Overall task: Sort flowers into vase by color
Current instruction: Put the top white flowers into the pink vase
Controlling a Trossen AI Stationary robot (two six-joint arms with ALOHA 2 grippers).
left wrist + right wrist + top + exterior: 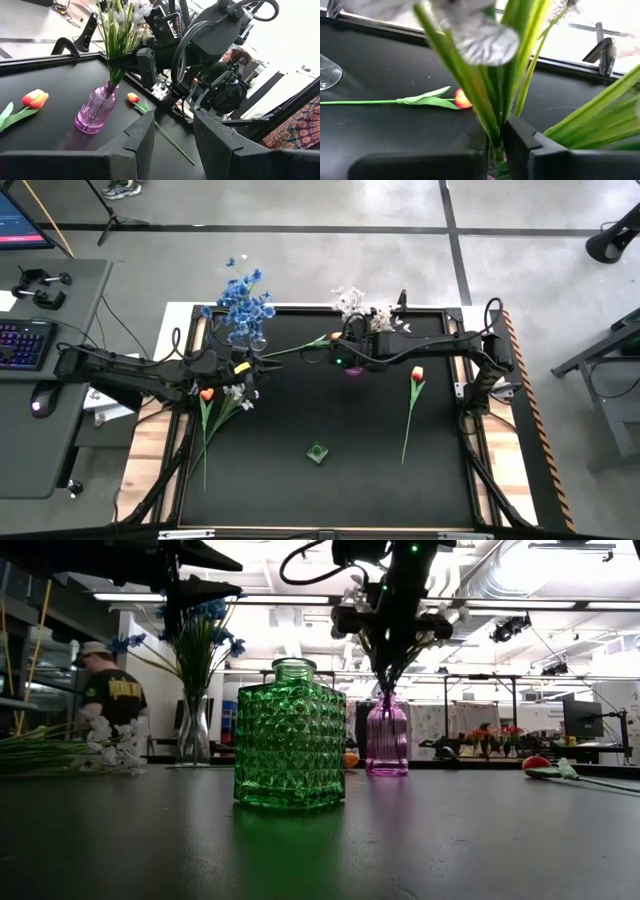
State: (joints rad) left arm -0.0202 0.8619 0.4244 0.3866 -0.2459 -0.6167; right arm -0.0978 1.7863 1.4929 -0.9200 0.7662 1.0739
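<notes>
White-pink flowers (352,303) stand with their stems in the pink vase (387,736) at the table's far middle, and my right gripper (495,140) is shut on those stems just above it. Blue flowers (243,302) stand in a clear vase (194,732) at the far left. My left gripper (172,137) hovers open near the left edge, above loose flowers (225,393): an orange tulip and white blossoms lying flat. One orange tulip (415,376) lies to the right. Another tulip (462,98) lies near the far edge. The green vase (291,735) stands empty at the near middle. My right gripper pinches the bunched green stems (492,102) of the white-pink flowers between its two fingers (522,142), a little above the pink vase's mouth. It comes slanting down from the table's right. The bunch stands upright, its lower ends inside the vase's neck (111,86).
The black mat has a raised rim (455,310). There is bare mat around the green vase (317,452) and toward the near edge. A desk with a keyboard (22,343) stands off to the left. A person (108,690) is in the room behind.
</notes>
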